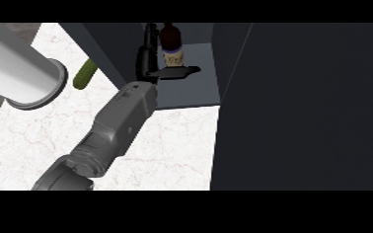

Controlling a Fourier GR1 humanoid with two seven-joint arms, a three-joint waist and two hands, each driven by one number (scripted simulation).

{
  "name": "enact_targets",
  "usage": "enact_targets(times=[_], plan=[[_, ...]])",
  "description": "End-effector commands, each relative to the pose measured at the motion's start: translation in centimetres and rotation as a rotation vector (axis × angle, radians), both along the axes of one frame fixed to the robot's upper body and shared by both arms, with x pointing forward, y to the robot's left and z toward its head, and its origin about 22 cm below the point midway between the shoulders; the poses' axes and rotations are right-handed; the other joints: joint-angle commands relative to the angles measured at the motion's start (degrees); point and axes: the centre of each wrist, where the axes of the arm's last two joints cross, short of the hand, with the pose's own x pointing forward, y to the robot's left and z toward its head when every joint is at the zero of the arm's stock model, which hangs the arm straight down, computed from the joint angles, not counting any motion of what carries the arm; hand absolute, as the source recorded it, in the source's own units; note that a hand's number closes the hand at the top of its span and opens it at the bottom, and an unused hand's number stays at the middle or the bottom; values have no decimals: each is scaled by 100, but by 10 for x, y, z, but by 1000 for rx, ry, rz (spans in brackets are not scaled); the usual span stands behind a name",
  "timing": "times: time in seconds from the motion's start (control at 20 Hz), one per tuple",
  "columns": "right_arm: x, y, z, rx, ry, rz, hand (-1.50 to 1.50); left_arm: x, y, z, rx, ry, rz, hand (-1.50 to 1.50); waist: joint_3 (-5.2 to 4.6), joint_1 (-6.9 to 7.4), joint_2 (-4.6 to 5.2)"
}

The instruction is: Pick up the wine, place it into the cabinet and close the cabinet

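Observation:
The wine bottle [172, 43], dark with a pale label, stands upright inside the open cabinet [197, 86] on its grey-blue shelf. My left hand [148, 59] reaches into the cabinet just left of the bottle. Its fingers are stretched straight along the bottle's left side, and its thumb [177, 72] sticks out to the right in front of the bottle's base. The hand is open, and the fingers do not curl round the bottle. Whether it touches the bottle I cannot tell. My right hand does not show.
The cabinet's dark door [299, 108] stands open and fills the right of the view. A large pale cylinder [29, 74] lies on the marble counter [175, 148] at the left, with a green cucumber [85, 74] beside it.

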Motion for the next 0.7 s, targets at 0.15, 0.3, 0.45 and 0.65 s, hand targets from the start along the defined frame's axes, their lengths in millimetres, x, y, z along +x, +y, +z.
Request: enact_targets(times=[0.15,0.3,0.45,0.65], plan=[[-8,-8,3,11,-16,-1,-150,-8,9,-16,-95,36,1,-150,6,115,-50],[1,1,11,21,2,19,-150,-12,10,-21,-114,26,-5,-150,1,88,-68],[-1,4,14,26,-7,10,-150,-18,13,-30,-121,33,11,-150,0,28,-86],[0,-2,9,2,-12,22,-150,-18,6,-24,-132,28,-7,-150,5,-13,-109]])
